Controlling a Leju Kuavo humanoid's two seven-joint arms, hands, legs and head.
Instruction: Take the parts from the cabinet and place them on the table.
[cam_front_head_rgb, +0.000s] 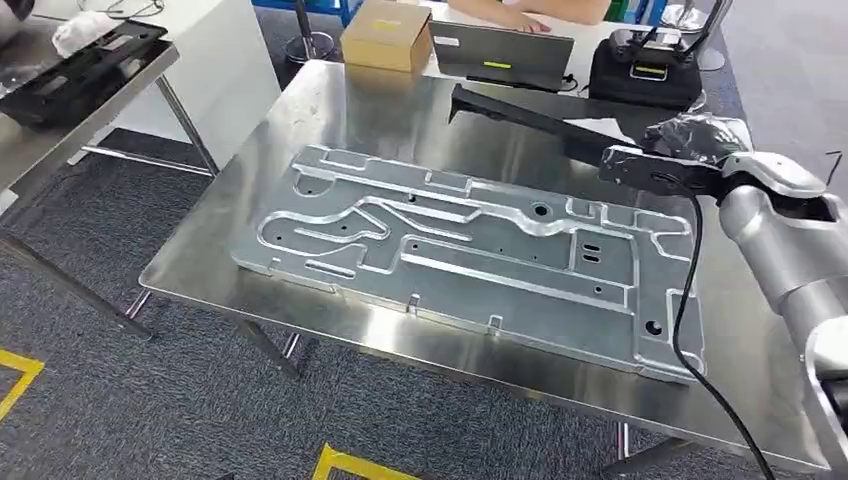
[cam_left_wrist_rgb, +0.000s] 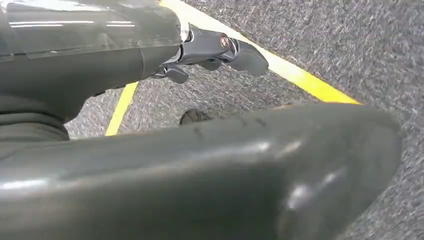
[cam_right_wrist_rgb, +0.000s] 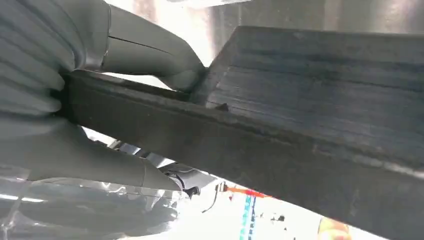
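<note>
— What's on the far left from the head camera?

— I see a second counter (cam_front_head_rgb: 60, 140) at the left edge with a black tray (cam_front_head_rgb: 85, 62) on it. Below it is grey carpet with yellow tape (cam_front_head_rgb: 20, 375).

— And your left hand?

— My left hand (cam_left_wrist_rgb: 220, 50) is in its wrist camera, over carpet and a yellow line (cam_left_wrist_rgb: 295, 75). Its dark fingers (cam_left_wrist_rgb: 247, 57) stick out with nothing between them, but so little of it shows that I cannot tell how wide it is.

— Moving to the middle?

— The steel counter (cam_front_head_rgb: 250, 200) carries a big machined plate (cam_front_head_rgb: 470, 250) lying flat. Behind it sit a cardboard box (cam_front_head_rgb: 387, 35), a grey laptop (cam_front_head_rgb: 503, 55) and a black case (cam_front_head_rgb: 645, 70). A person's arm (cam_front_head_rgb: 530, 12) rests near the laptop.

— Where's the part?

— The part (cam_front_head_rgb: 525, 118) is a long black bar, held in the air above the counter's far right area, its free end reaching toward the laptop, slightly higher than the held end. It is above the plate's far edge, not touching it.

— And the right hand?

— My right hand (cam_front_head_rgb: 690, 150), wrapped in clear plastic, grips the bar's near end. The wrist camera shows the thumb (cam_right_wrist_rgb: 155, 52) pressed on one side of the bar and the fingers on the other.
</note>
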